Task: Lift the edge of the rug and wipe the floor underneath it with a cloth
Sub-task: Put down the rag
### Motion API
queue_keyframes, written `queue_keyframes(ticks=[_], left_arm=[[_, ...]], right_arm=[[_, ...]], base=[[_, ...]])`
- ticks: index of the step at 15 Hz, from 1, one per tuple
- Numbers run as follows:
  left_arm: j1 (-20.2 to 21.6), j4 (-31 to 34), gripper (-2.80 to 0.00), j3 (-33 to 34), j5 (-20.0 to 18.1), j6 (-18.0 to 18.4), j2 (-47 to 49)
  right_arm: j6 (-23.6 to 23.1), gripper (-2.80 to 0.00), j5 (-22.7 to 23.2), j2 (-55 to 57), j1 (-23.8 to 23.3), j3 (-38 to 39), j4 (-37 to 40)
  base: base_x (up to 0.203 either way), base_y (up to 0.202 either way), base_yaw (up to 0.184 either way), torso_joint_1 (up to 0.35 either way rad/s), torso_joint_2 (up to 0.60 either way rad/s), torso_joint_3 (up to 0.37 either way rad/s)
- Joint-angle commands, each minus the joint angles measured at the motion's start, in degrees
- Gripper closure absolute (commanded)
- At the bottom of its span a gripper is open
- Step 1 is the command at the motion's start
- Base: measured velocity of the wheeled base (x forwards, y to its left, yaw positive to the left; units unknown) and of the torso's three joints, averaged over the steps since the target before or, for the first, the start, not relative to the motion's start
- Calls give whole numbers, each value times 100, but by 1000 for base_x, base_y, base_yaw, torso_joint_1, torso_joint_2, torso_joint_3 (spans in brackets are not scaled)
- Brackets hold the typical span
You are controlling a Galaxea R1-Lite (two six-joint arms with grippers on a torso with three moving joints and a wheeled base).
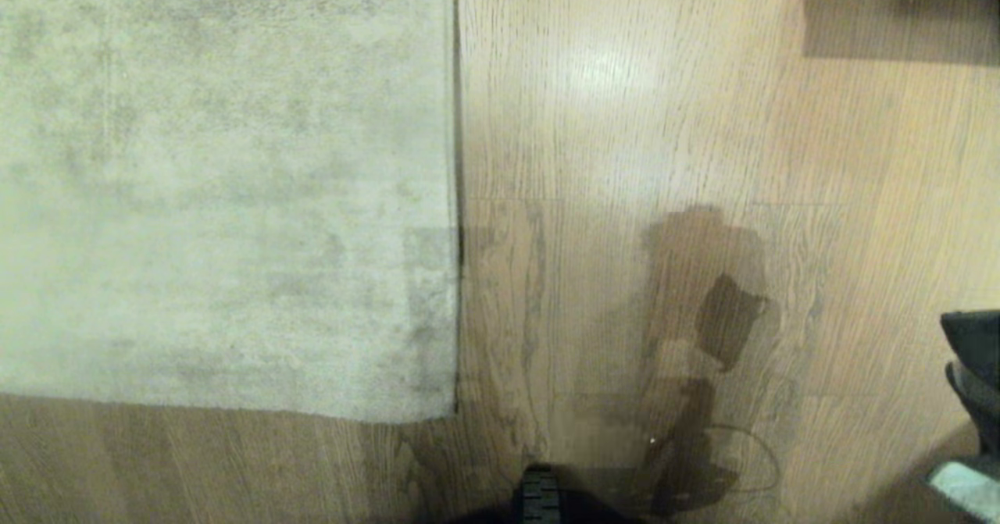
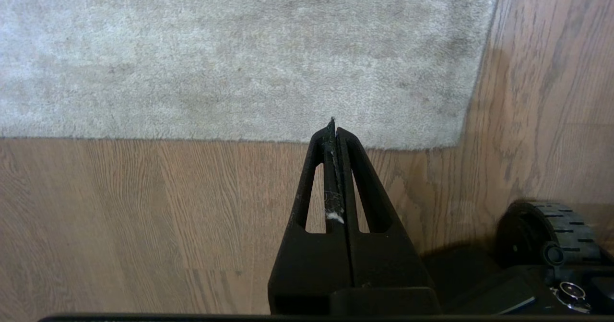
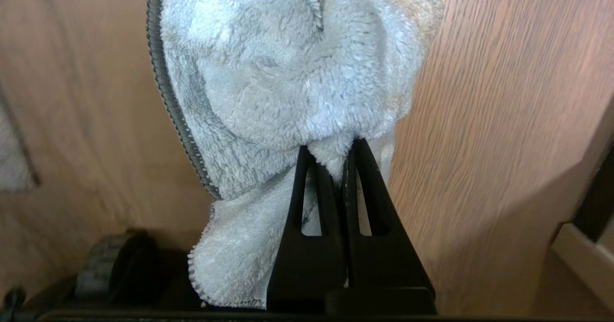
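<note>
My right gripper [image 3: 336, 161] is pinched tight on just a small fold of the cloth [image 3: 288, 87], so it could slip out when I rub the floor [image 1: 625, 118]. My left gripper [image 2: 334, 130] is closed on nothing, so it must open before lifting the rug edge [image 1: 451, 196], at ten o'clock from me. Only the right wrist view shows that pinch; the head view shows just a bit of cloth at four o'clock.

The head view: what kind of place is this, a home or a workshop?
Probably a room in a home. A large grey-beige rug lies flat on a wooden plank floor, and the right gripper holds a soft pale cloth.
</note>
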Motion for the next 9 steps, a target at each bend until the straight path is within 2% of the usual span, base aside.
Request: queue_keyframes(ticks=[1,3,7,9], left_arm=[[0,-1,0,0,2,2,0],[0,-1,0,0,11,2,0],[0,-1,0,0,10,2,0],[0,-1,0,0,6,2,0]], right_arm=[[-13,0,-121,1823,-17,-354,-471],[-32,0,-223,2644,-179,-487,-1079],[-244,0,-280,3900,-889,-633,-2048],[-311,0,-283,4591,-1042,-723,-2689]], base=[[0,0,0,0,0,0],[0,0,0,0,0,0],[0,0,0,0,0,0],[0,0,0,0,0,0]])
